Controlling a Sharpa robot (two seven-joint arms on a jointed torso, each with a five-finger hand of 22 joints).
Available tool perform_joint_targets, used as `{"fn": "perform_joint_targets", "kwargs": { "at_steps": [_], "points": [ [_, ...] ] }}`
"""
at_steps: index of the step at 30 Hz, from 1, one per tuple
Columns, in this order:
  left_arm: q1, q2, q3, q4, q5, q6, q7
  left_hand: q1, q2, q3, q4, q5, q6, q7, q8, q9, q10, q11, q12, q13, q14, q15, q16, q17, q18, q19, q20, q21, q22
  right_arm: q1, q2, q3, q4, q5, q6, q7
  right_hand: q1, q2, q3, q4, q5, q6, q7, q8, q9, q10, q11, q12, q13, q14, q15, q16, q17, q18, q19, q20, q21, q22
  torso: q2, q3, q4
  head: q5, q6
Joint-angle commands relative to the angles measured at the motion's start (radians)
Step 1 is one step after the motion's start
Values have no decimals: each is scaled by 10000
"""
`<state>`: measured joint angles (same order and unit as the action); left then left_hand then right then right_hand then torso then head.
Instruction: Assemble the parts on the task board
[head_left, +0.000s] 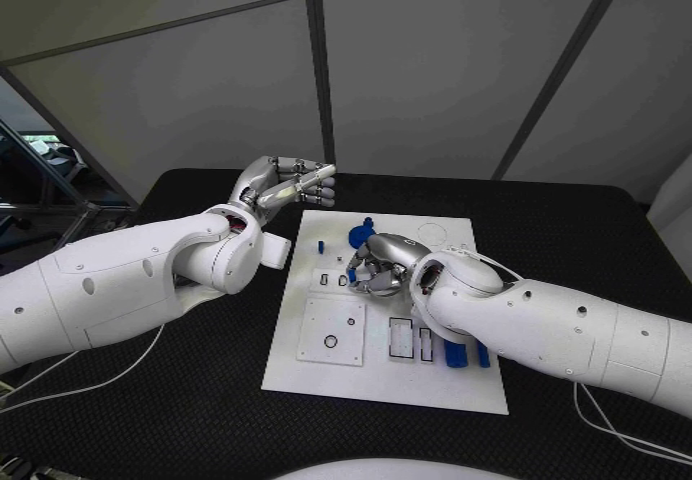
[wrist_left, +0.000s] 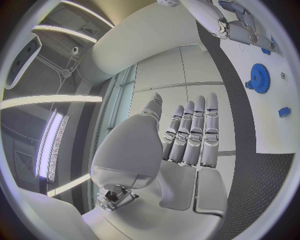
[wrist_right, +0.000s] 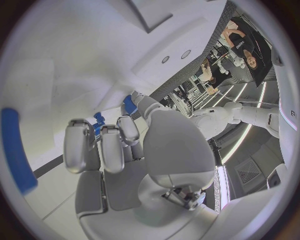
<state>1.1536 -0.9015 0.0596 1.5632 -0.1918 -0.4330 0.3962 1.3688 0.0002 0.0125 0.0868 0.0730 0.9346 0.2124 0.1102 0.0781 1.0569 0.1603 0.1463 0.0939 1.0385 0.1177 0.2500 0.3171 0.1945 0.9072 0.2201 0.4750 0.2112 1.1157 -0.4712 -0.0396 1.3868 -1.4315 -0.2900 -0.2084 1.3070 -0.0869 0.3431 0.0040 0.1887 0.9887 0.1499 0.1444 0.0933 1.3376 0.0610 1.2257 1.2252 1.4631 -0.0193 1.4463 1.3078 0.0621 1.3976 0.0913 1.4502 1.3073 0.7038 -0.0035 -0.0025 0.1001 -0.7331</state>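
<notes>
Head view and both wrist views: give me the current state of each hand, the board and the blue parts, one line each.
left hand: raised off the far left edge of the board, fingers straight, holding nothing.
right hand: low over the middle of the board, fingers curled; a hold cannot be told.
task board: flat on the table.
blue gear: lying flat on the board.
blue parts near the right arm: on the board's near right part.

The right hand (wrist_right: 134, 165) curls its fingers (wrist_right: 80, 145) above the white task board (wrist_right: 56, 195), near blue parts (wrist_right: 129, 104).
</notes>
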Motion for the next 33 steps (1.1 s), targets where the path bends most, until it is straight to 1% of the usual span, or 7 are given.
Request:
{"fn": "perform_joint_targets", "kwargs": {
  "at_steps": [1,6,12,22,26,31,33],
  "points": [
    [16,-4,6,20,-9,113,76,65,57,-1,-84,-11,37,25,-65,9,-47,1,-32,8,-69,-32,-26,11,-144,-65,-18,-55,-13,-20,-8,-29,-37,-35,213,-123,-121,-34,-100,24,-17,-130,22,-50,-24,-106,17,-57,-21,637,78,-64,628,-70,-21,73,-72,278,-1,0,-2,-7,-3],
    [16,-4,5,19,-9,119,72,65,57,-1,-84,-11,37,25,-65,9,-47,1,-32,8,-69,-32,-26,11,-144,-65,-18,-55,-13,-20,-1,-29,-44,-35,191,-129,-188,-109,-176,31,200,-443,97,-176,-90,-214,82,-159,-122,625,132,-96,588,-57,-65,120,-111,222,2,1,4,-7,-1],
    [16,3,5,14,-9,130,67,65,57,-1,-84,-11,37,25,-65,9,-47,1,-32,8,-69,-32,-26,11,-144,-65,-18,-55,-13,-20,12,-29,-44,-35,150,-118,-205,-150,-256,30,226,-851,178,-328,-170,-425,159,-380,-343,610,196,-136,541,-38,-125,182,-165,144,0,3,9,14,-5],
    [16,0,5,11,-9,140,63,66,69,-7,-93,-11,32,37,-72,8,-63,10,-33,9,-86,-25,-23,28,-145,-89,-12,-61,-16,-20,5,-29,-26,-35,-71,-44,-288,-230,-394,86,166,-1136,224,-386,-218,-721,208,-744,-729,600,241,-164,511,-21,-177,227,-213,75,2,2,0,17,-18],
    [16,1,5,2,-9,155,52,66,71,-7,-94,-11,31,38,-73,8,-64,11,-33,9,-85,-25,-21,30,-145,-90,-11,-60,-16,-21,-26,-29,30,-35,-421,105,-354,-336,-556,150,185,-1404,265,-439,-254,-931,244,-996,-1006,594,270,-176,500,-9,-220,253,-253,19,-3,2,-1,15,-15],
    [16,5,5,-33,-9,187,15,62,83,-30,-115,-12,33,25,-80,9,-72,-4,-18,17,63,-64,82,104,-122,-3,-26,18,18,-21,-118,-28,208,-33,-1191,521,-271,-431,-790,194,298,-1780,319,-467,-270,-1030,291,-1082,-1158,581,311,-206,465,17,-302,293,-328,-90,-8,15,0,28,-6],
    [15,7,4,-53,-9,191,-1,58,91,-47,-130,-13,38,12,-84,11,-72,-18,-6,24,168,-93,155,158,-113,80,-49,92,52,-21,-192,-27,328,-13,-1525,755,-247,-458,-866,215,313,-1852,329,-458,-270,-1039,301,-1083,-1179,577,319,-217,452,24,-326,302,-349,-122,-8,13,1,32,13]
  ]
}}
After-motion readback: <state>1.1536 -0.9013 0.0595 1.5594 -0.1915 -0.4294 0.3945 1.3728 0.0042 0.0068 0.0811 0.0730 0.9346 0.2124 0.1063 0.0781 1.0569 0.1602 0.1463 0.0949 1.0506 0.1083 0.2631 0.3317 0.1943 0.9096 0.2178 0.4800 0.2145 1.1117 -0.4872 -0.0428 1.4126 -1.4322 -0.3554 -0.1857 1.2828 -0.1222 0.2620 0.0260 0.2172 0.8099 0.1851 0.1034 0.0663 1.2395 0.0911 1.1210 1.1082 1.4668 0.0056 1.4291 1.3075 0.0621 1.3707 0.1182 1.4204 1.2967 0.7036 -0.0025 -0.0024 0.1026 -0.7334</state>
